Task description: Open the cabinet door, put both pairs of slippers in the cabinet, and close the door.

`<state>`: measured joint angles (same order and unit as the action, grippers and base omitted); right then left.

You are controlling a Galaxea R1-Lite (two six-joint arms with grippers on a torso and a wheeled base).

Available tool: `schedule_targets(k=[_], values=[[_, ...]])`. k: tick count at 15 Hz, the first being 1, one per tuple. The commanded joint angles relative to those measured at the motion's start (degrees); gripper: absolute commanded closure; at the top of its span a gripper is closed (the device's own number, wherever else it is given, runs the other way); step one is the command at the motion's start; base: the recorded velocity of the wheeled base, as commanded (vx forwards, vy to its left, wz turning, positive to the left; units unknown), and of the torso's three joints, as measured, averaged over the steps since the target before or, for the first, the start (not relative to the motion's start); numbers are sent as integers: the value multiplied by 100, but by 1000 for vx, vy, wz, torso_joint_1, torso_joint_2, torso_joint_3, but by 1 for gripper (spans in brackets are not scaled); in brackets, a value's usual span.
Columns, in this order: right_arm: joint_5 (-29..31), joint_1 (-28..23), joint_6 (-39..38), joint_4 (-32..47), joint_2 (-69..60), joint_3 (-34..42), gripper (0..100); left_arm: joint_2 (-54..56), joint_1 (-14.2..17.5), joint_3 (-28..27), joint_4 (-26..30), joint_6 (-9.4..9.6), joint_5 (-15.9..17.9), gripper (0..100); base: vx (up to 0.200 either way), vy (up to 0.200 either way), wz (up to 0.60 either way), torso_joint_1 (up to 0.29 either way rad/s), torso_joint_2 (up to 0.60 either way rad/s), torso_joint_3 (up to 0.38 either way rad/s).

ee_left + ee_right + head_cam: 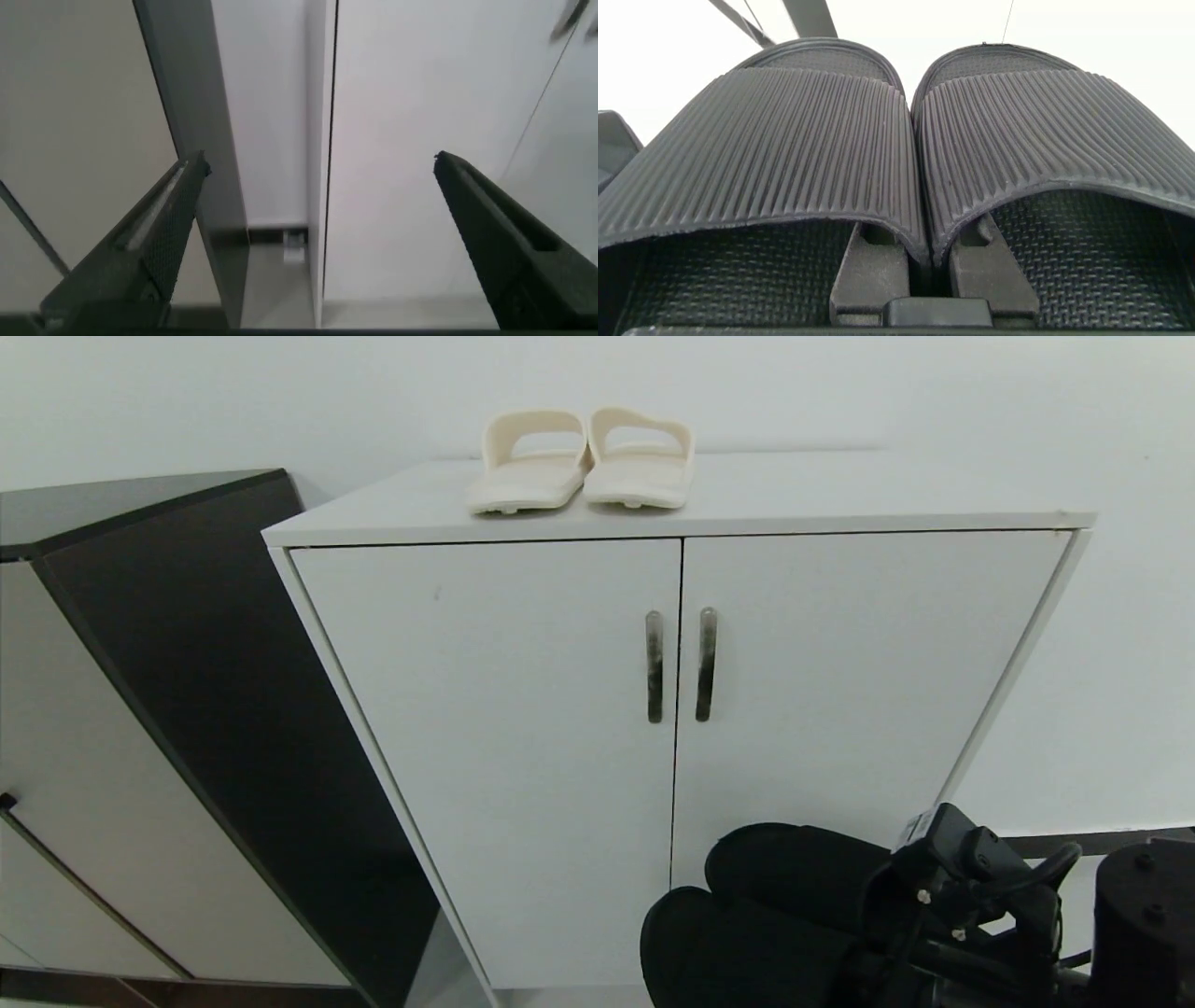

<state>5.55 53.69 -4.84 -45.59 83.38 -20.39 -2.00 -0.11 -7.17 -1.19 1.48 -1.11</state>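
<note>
So the white cabinet (523,756) was fully closed at this point, with both doors (840,691) flush and the two dark metal handles (654,666) upright, side by side along the middle seam. The cream slippers (583,462) sat as a neat pair on top of the cabinet, touching each other, heels toward the front edge, a bit to the robot's left of the door seam. The black slippers (747,915) were low down in front of the cabinet, before the door on the robot's right and below the level of the handles. The right gripper (926,271) had them pinched: its fingers (868,280) were closed in on the two inner edges where the slippers met, so both were held side by side, ribbed straps up. The left gripper (318,233) was spread wide with nothing in it, its two dark fingers (154,238) well apart. It pointed at the cabinet's corner on the robot's left, where a narrow gap ran down to a strip of floor (276,280). On that same side of the white cabinet stood a dark cabinet (187,644) with pale fronts, close beside it but not touching.
</note>
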Motion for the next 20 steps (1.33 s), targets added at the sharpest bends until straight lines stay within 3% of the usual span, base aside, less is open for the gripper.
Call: schedule_targets(k=[1,2,3,4,6,7,8,9,10,11,12,13,15,18,20], values=[[-1,1,1,-2,-6,0,100,-1663,-51,-821,5,55,234,0,0,0,0,-27,437,403],[-10,1,1,-2,-6,9,100,-1830,-59,-786,-56,55,375,0,0,0,0,-32,442,432],[-19,1,1,-2,2,18,100,-2226,-121,-689,-223,37,1130,0,0,0,0,-12,271,261],[-19,1,1,-2,2,18,100,-2454,-130,-707,-302,37,1667,0,0,0,0,2,159,149],[-19,1,1,-2,2,27,100,-3043,-270,-1041,-469,19,2976,0,0,0,0,2,78,56],[-19,1,1,-2,20,27,100,-3535,-349,-1305,-540,19,3460,0,0,0,0,0,0,0],[-19,1,1,-2,20,27,100,-4098,-560,-1647,-619,28,3591,0,0,0,0,0,0,0],[-19,1,1,-11,20,18,100,-4335,-780,-1806,-654,46,3591,0,0,0,0,0,0,0],[-19,-7,1,-20,-6,27,100,-4696,-1677,-2210,-856,-279,3583,0,0,0,0,0,0,0],[-19,-16,1,-29,2,27,100,-4775,-2178,-2368,-988,-569,3556,0,0,0,0,0,0,0],[-27,-25,-8,-20,20,27,100,-5153,-3311,-2737,-1199,-1026,3003,0,0,0,0,0,0,0],[-27,-51,-8,-29,29,18,100,-5583,-3768,-2922,-1427,-1176,2308,0,0,0,0,0,0,0],[-27,-51,-8,-20,20,18,100,-6278,-4111,-2948,-2333,-1211,2001,0,0,0,0,0,0,0],[-168,-43,1,-20,2,9,100,-7121,-4726,-3309,-2948,-1158,884,0,0,0,0,0,0,0],[-212,-43,1,-20,-6,27,100,-7578,-4814,-3660,-2983,-1044,858,0,0,0,0,0,0,0]])
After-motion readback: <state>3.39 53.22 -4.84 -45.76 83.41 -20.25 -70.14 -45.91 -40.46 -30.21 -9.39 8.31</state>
